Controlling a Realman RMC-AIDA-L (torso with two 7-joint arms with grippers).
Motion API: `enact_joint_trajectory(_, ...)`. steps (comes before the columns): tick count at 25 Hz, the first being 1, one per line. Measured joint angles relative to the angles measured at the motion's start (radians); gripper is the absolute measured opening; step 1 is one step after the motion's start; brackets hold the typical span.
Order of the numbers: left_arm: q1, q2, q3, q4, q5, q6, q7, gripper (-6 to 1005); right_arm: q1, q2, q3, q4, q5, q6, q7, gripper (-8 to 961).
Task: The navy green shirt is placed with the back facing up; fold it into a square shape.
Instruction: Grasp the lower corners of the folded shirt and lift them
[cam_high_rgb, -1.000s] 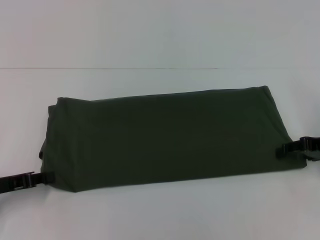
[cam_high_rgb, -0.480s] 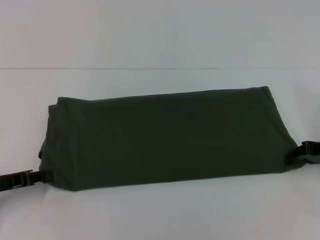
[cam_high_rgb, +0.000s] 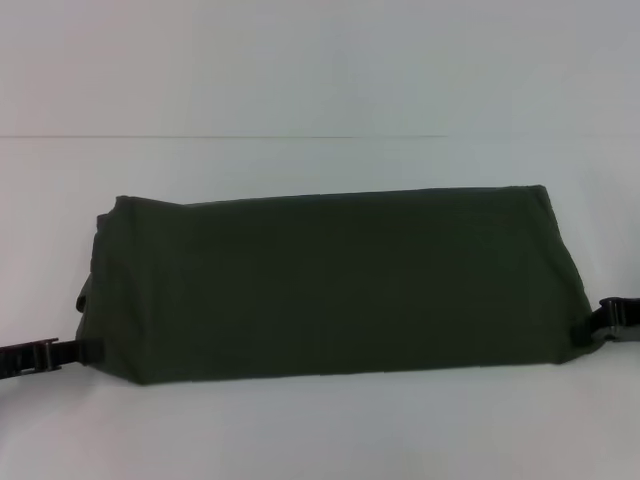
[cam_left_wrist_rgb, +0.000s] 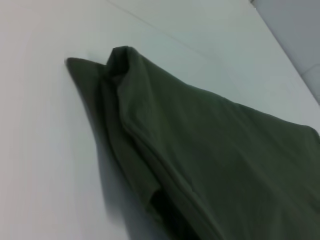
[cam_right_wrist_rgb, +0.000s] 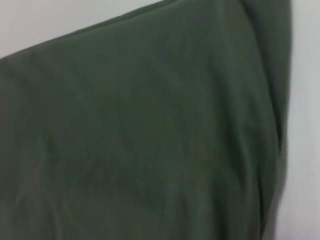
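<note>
A plain white desk (cam_high_rgb: 320, 430) fills the head view, with a faint seam running across the upper part of the frame. Directly on it lies the dark green shirt (cam_high_rgb: 330, 285), folded into a long band across the middle, plain side up, layered edges stacked at its left end.

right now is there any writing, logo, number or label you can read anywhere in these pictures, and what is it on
None: no readable text shows in any view.
The shirt shows only plain dark green cloth, with no print, tag or label on the folded side facing up.
The white table carries no marks.
The left gripper and right gripper, at the shirt's two near ends, show no lettering.
</note>
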Motion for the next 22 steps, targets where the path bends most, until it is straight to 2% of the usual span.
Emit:
enact_joint_trajectory(5,0.000,0.028,-0.016,0.027,0.063,0.099,-0.045,6,-0.014,-0.004,-0.004,-0.005,-0.003,-0.095,-0.034,23)
enact_joint_trajectory(13,0.003,0.049,-0.112,0.074,0.237,0.232,-0.107,5,-0.061,0.000,-0.013,-0.008,-0.007,-0.209,-0.105,36)
enact_joint_trajectory(17,0.008,0.049,-0.127,0.075,0.272,0.245,-0.117,5,-0.075,0.010,-0.014,-0.009,-0.007,-0.208,-0.115,43)
enact_joint_trajectory(22,0.009,0.045,-0.131,0.071,0.278,0.240,-0.118,6,-0.074,0.011,-0.009,-0.010,-0.004,-0.214,-0.132,51)
